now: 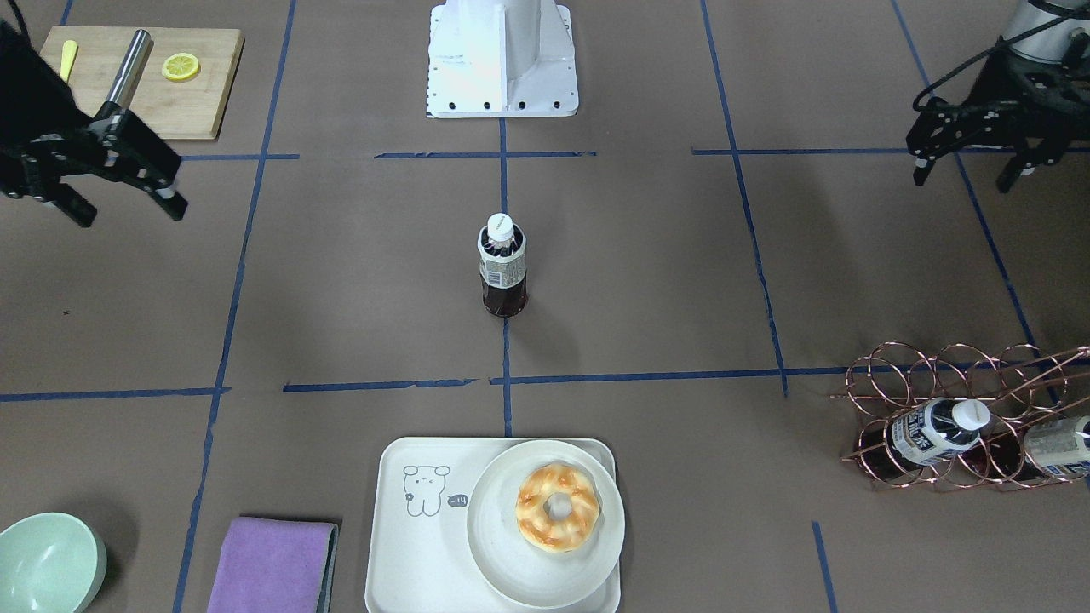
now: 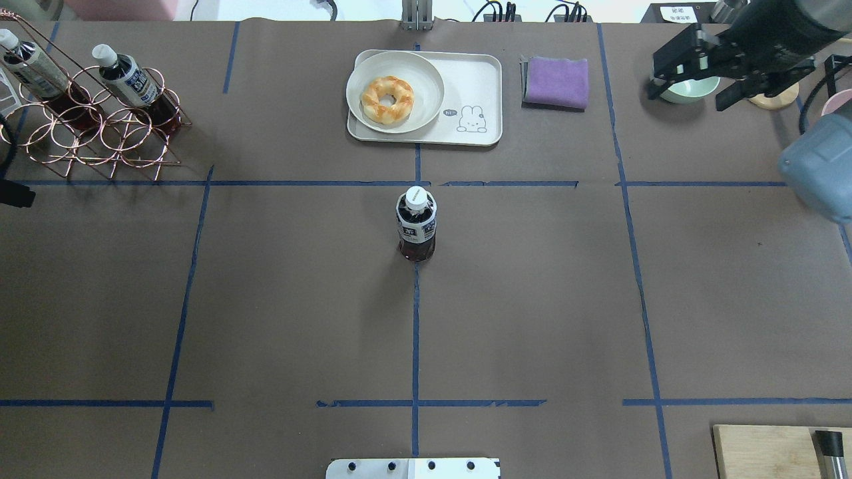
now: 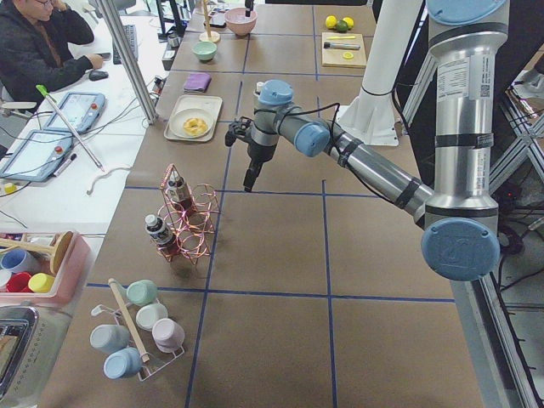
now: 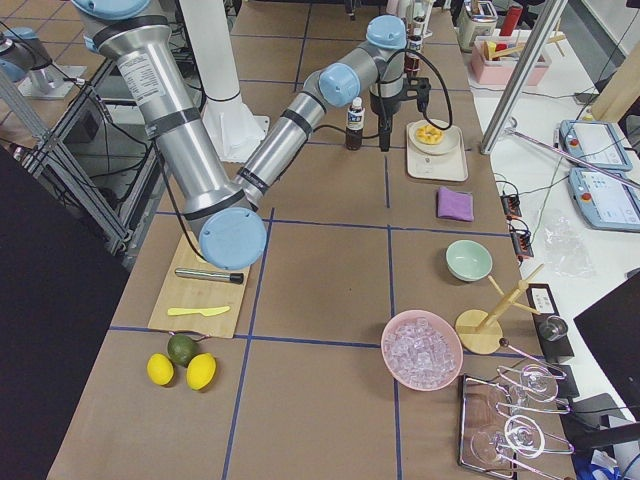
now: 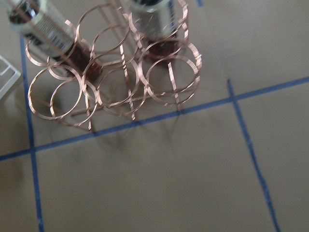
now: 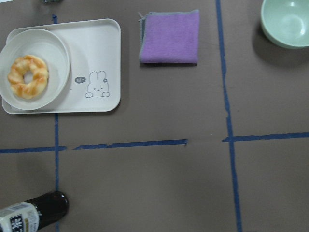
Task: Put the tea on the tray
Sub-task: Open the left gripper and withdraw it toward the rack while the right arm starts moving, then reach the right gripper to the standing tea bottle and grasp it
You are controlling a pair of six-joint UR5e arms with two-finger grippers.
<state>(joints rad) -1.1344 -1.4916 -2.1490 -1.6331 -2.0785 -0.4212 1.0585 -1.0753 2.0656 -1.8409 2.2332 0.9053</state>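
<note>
One tea bottle (image 1: 502, 268) with a white cap and dark liquid stands upright at the table's centre, also in the overhead view (image 2: 417, 226) and at the lower left of the right wrist view (image 6: 34, 215). The cream tray (image 1: 409, 545) with a line-drawn animal lies beyond it (image 2: 476, 80) (image 6: 104, 48), its free half beside a plate. My right gripper (image 1: 132, 217) (image 2: 687, 100) is open and empty, high over the bowl side. My left gripper (image 1: 965, 183) is open and empty above the rack side. Both are far from the bottle.
A round plate (image 2: 426, 76) with a donut (image 2: 387, 99) fills half the tray. A copper wire rack (image 2: 100, 133) (image 5: 116, 82) holds two more tea bottles (image 2: 126, 76). A purple cloth (image 2: 556, 81), a green bowl (image 6: 287, 21) and a wooden board (image 1: 170, 94) lie around.
</note>
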